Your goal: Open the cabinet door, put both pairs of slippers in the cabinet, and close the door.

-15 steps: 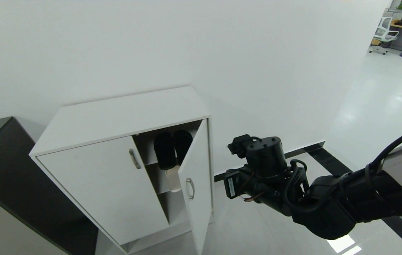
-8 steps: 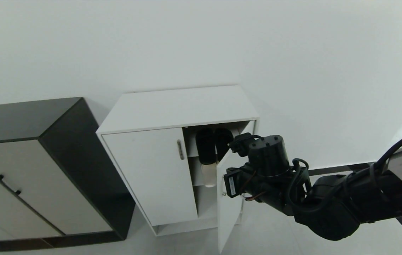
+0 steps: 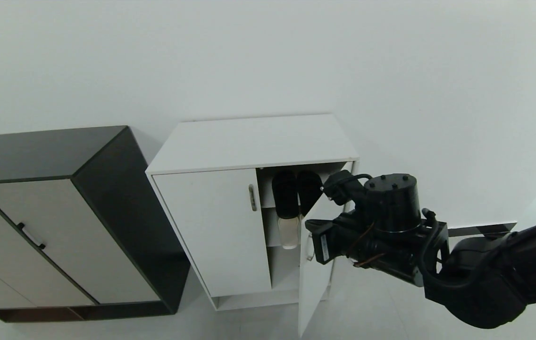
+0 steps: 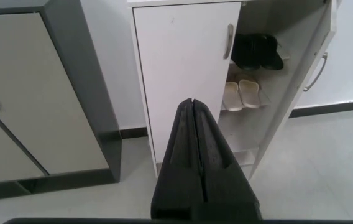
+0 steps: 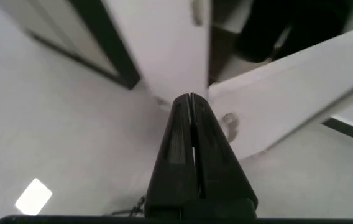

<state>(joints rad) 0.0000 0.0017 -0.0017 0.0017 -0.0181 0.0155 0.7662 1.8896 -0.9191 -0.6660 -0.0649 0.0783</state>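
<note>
- White cabinet (image 3: 254, 141): left door (image 3: 216, 226) shut, right door (image 3: 314, 283) swung open.
- Black slippers (image 3: 296, 191) lie on the cabinet's top shelf, with pale slippers (image 3: 289, 231) on the shelf below.
- Right gripper (image 5: 191, 98), fingers pressed together, is in front of the cabinet, near the open door's handle (image 5: 229, 124).
- Left gripper (image 4: 192, 101), fingers pressed together, is in front of the cabinet's shut door, well apart from it.
- Dark cupboard (image 3: 107, 156) stands just beside the cabinet.

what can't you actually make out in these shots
Head view: the black right arm covers the upper part of the open white cabinet door.
Head view: the pale slippers show as a sliver between the doors.
Right wrist view: the black slippers are cut off by the picture's edge and the door.
</note>
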